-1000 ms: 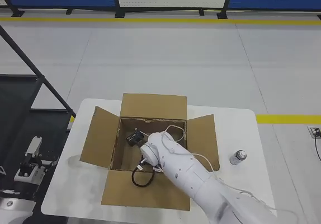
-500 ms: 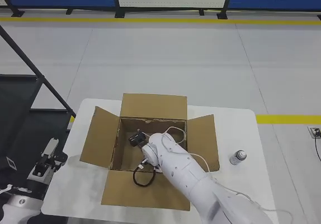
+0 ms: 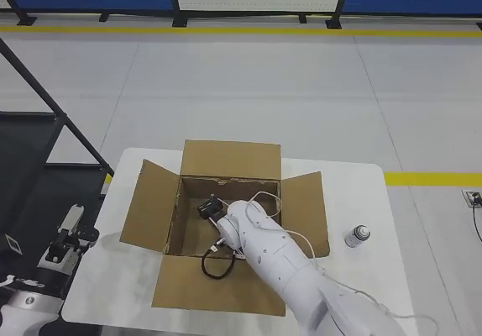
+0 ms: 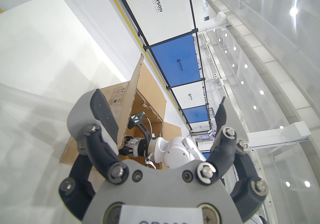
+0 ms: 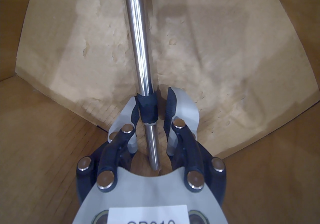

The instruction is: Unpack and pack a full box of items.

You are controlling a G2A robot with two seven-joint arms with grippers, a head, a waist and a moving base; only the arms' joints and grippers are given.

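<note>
An open cardboard box stands on the white table. My right arm reaches down into it. Inside, my right gripper straddles a shiny metal rod at its black taped band. One pad touches the band and the other stands a little off it, so the jaws are open around the rod. The rod lies along the box floor. My left gripper hangs open and empty off the table's left side, and beyond its fingers the box is visible.
A small silver can stands on the table to the right of the box. A black cable loop hangs from the right arm over the box's near flap. A dark frame stands left of the table.
My left gripper has shifted a little to the right beside the table's left edge. The right gripper has edged slightly to the right and down in the box.
</note>
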